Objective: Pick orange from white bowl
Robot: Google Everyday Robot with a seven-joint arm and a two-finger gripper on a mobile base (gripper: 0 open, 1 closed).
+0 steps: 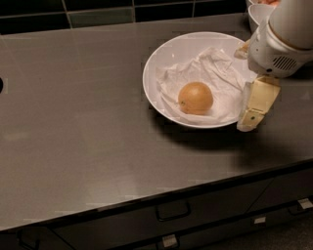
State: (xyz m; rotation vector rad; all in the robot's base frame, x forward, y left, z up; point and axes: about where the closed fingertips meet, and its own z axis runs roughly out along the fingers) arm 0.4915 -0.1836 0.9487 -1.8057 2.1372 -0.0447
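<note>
The orange (195, 97) lies on crumpled white tissue paper inside the large white bowl (159, 58), which stands on the grey counter right of centre. My gripper (248, 80) comes in from the right edge and hangs over the bowl's right rim, to the right of the orange and apart from it. Its fingers are spread: the near cream finger (257, 105) points down at the rim's front right, and the far finger's tip (241, 50) shows behind. It holds nothing.
A smaller white bowl (257, 14) with red fruit stands at the back right corner, partly hidden by my arm. A dark tiled wall runs behind the counter. The counter's front edge has drawers (171, 212) below it.
</note>
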